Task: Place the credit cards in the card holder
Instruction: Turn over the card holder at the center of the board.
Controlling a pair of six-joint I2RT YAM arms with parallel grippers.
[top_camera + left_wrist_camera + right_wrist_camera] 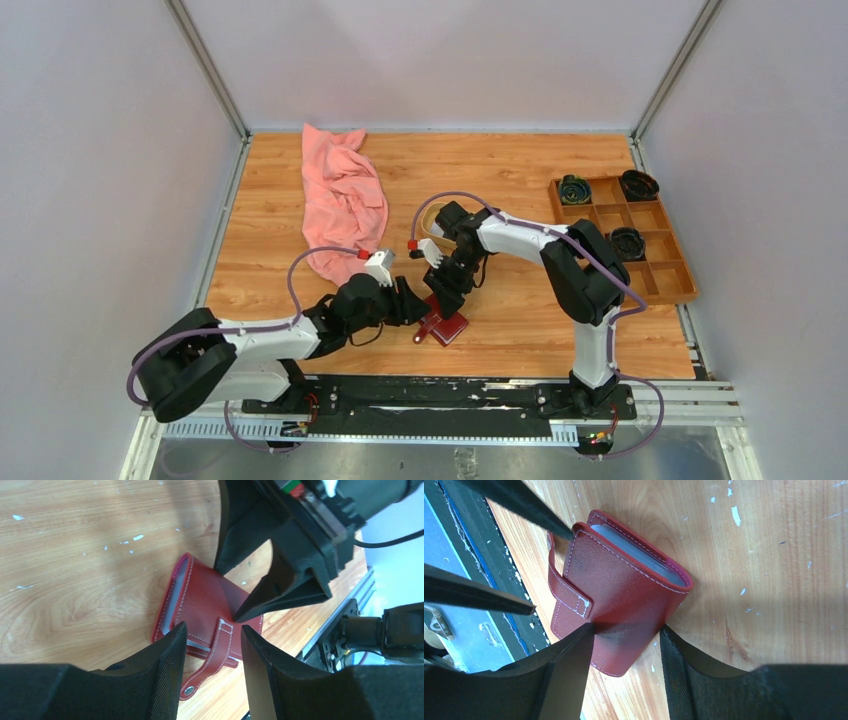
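Note:
The dark red card holder (pixel 447 327) (pixel 200 595) (pixel 624 590) lies folded shut on the wood near the table's front edge. Its snap strap (pixel 217 650) hangs loose over the table. Thin grey edges (pixel 639 555) show between its covers; I cannot tell whether they are the credit cards, and a pale, card-like thing lies in the tan oval dish. My left gripper (pixel 415 305) (pixel 212 630) is open just above the strap, one finger on each side, touching nothing. My right gripper (pixel 447 300) (pixel 626 629) is open too, one fingertip (pixel 586 630) resting on the cover by the strap's base, the other at the folded edge.
A pink cloth (pixel 340 200) lies at the back left. A tan oval dish (pixel 430 213) sits behind the right arm, partly hidden. A brown wooden compartment tray (pixel 660 270) with dark round things stands at the right edge. The black base rail (pixel 430 395) runs just in front of the card holder.

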